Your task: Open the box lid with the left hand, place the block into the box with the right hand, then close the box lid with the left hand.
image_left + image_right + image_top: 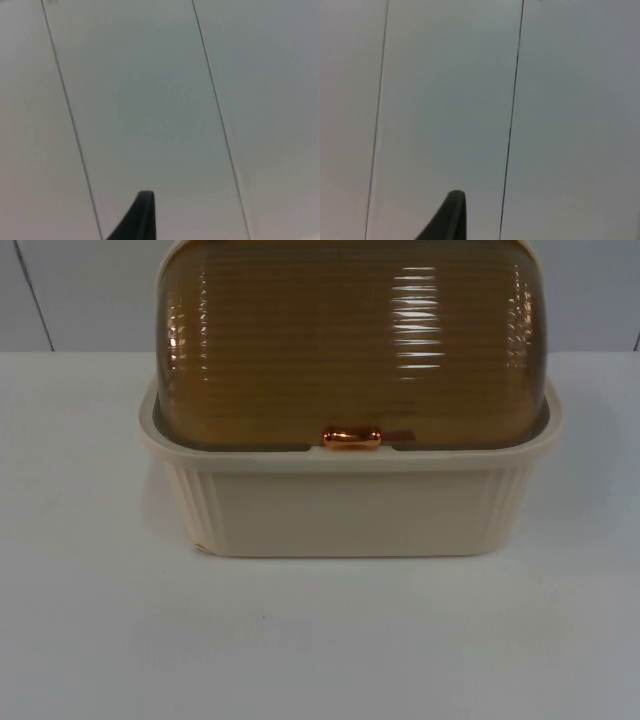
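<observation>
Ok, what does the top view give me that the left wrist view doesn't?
The top view alone has the cream box on the white table, its ribbed amber lid shut, with a copper handle at the front edge. The left wrist view alone has one black fingertip of the left pincer against pale grey panels crossed by thin dark seams. Both share the grey partition wall. From these pictures I can't tell whether the pincer is open.

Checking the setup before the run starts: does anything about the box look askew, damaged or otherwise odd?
Only a small brownish mark at the box's bottom front-left corner stands out. The cream box sits level on the white table, its amber ribbed lid shut and seated evenly on the rim, copper handle centred at the front. Both wrist views face the grey partition wall.
</observation>
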Tool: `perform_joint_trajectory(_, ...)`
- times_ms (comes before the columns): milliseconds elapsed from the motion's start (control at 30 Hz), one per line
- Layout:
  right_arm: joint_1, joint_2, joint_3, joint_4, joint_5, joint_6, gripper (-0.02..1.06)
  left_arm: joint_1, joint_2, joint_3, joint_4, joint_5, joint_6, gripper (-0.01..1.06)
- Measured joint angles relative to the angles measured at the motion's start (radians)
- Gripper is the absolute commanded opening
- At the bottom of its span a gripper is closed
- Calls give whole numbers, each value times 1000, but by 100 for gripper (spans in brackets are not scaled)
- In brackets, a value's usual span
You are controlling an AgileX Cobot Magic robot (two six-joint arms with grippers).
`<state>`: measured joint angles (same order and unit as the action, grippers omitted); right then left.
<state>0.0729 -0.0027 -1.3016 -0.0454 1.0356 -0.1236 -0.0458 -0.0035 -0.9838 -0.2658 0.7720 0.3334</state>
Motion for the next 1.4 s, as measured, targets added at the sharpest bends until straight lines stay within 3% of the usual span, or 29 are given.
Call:
perform_joint_trajectory(267, 0, 0, 171, -18, 20, 53, 104, -4, 2, 150, 0, 63, -42, 105)
perform_joint_trajectory(667, 0, 3, 483, -18, 36, 151, 104, -4, 2, 165, 26, 260, -53, 105)
perform_joint_trajectory(1033, 0, 5, 760, -25, 47, 174, 104, -4, 4, 308, 49, 295, -98, 105)
perform_joint_trajectory(1400, 0, 5, 784, -25, 50, 180, 104, -4, 6, 392, 144, 312, -160, 105)
